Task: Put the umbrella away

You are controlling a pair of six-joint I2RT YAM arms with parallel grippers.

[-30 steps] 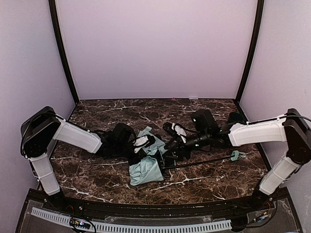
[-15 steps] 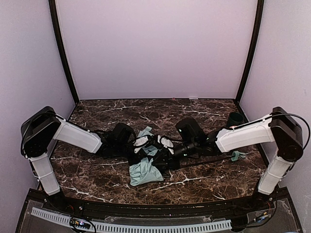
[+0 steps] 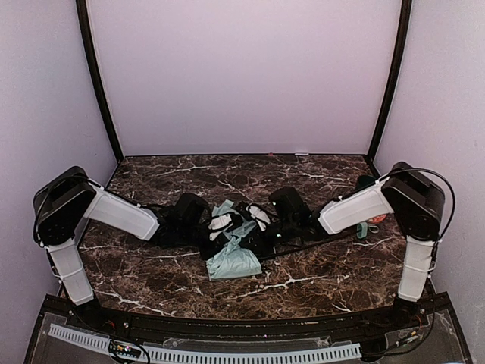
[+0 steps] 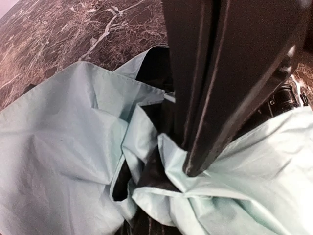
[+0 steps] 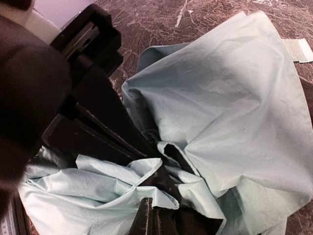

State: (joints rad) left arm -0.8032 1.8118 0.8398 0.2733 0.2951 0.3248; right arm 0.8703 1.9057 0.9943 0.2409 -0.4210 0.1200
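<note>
The umbrella lies collapsed mid-table, its pale mint fabric crumpled with black lining showing. Its thin black shaft runs right to the small mint handle. My left gripper comes in from the left and is shut, its tips pinched into a fold of the mint fabric. From the right, my right gripper meets it at the same bunch. Its jaws are shut with a fabric hem caught at the tips. The left fingers show in the right wrist view, close by.
A small orange object sits at the right by the right arm's elbow. The dark marble table is closed in by pale walls with black corner posts. A black rail runs along the near edge.
The right arm swung left into the umbrella fabric and its jaws shut there. The fabric bunched up and the shaft and handle shifted back. The left arm stayed put.
</note>
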